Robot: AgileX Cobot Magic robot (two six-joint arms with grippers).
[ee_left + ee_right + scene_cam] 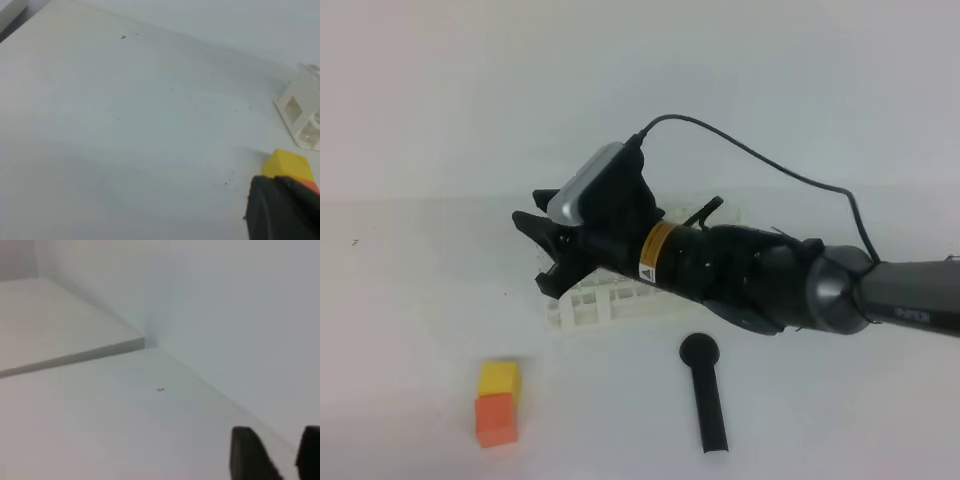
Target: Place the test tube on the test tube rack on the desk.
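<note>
The white tabletop (410,290) fills every view, and it carries everything. At the centre of the overhead view the right arm reaches in from the right edge and covers most of the white rack (588,303), whose grid shows only at its lower left and upper right; the arm sits there, I judge, because this is where the tube is meant to go. The right end effector (542,252) juts past the rack's left end with its jaws apart and nothing between them that I can make out. The test tube itself is not discernible in any view, so I cannot say whether it is already standing in the rack behind the arm. Below the arm lies a black round-headed stick (704,393), well clear. At lower left sit a yellow block (500,378) and an orange block (495,418), touching. The left end effector (282,210) shows only as a dark edge low in its own camera view, closed and idle near those blocks.
</note>
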